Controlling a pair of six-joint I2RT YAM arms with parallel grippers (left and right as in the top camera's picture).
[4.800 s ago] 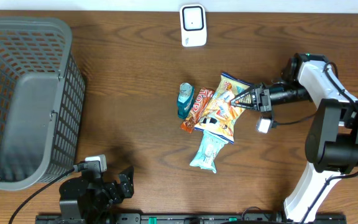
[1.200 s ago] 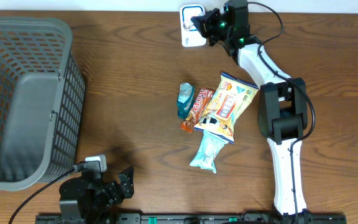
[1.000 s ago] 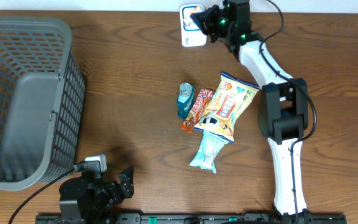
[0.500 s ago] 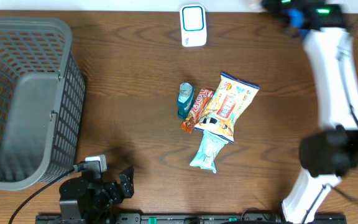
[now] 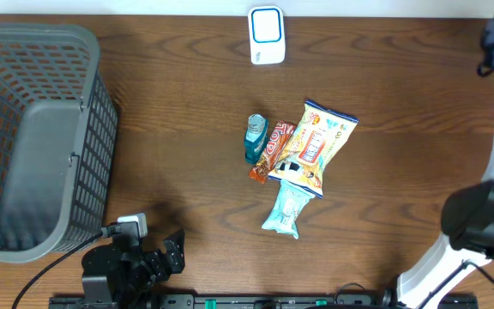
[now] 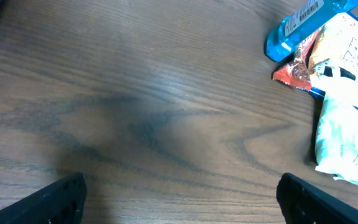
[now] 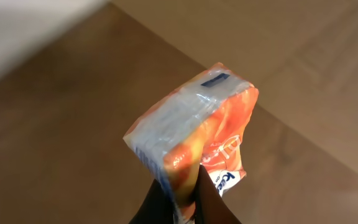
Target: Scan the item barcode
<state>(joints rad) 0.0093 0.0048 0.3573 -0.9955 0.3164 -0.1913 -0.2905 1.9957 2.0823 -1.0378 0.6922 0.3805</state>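
Orange packet (image 7: 194, 134) hangs pinched at its lower end in the right pincer (image 7: 182, 193), raised near the far right corner of the bench (image 5: 187, 103), well apart from the white scanner (image 5: 267, 34). The scanning step looks done; next, let the packet go off the right side of the bench. The left pincer (image 6: 179, 199) rests spread, empty.

The left end of the bench (image 5: 178, 112) is taken up by a tall grey basket (image 5: 33, 137). Snack packets (image 5: 303, 159) are heaped at the centre, and a scanner (image 5: 266, 34) stands near the far edge. Open wood is left between basket and packets, and between packets and scanner.
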